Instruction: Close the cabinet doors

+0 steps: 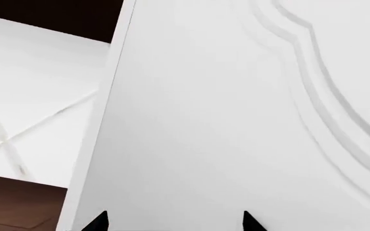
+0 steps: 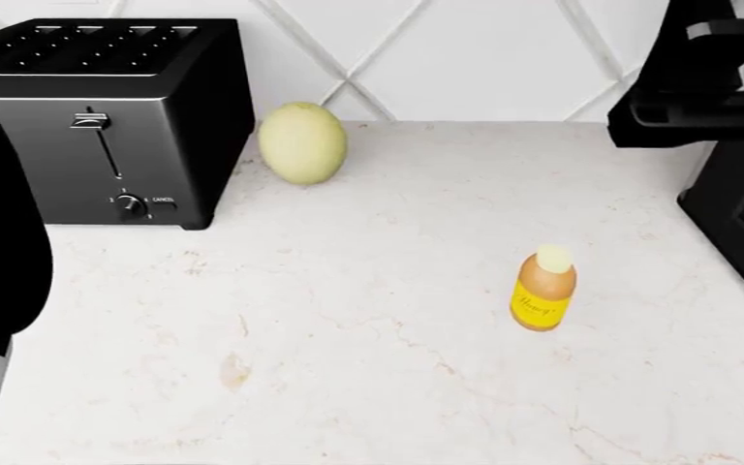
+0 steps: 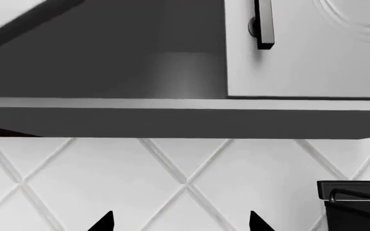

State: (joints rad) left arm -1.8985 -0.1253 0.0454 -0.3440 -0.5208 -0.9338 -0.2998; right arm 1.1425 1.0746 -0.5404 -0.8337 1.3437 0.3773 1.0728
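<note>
A white cabinet door (image 1: 223,120) with a routed panel fills most of the left wrist view, and its long edge (image 1: 98,115) slants across the frame. My left gripper (image 1: 175,222) is open and faces this door from very close, with nothing between its fingertips. In the right wrist view, another white door (image 3: 307,57) with a dark bar handle (image 3: 263,24) hangs beside the cabinet's dark open interior (image 3: 121,53). My right gripper (image 3: 181,222) is open, below the cabinet's bottom edge (image 3: 172,118), and points at the tiled wall. No cabinet door shows in the head view.
On the marble counter (image 2: 346,368) stand a black toaster (image 2: 113,116), a pale round melon (image 2: 302,142) and a small honey bottle (image 2: 542,288). A black appliance (image 2: 721,145) stands at the right and also shows as the appliance (image 3: 358,202). White diamond tiles (image 3: 108,178) cover the wall.
</note>
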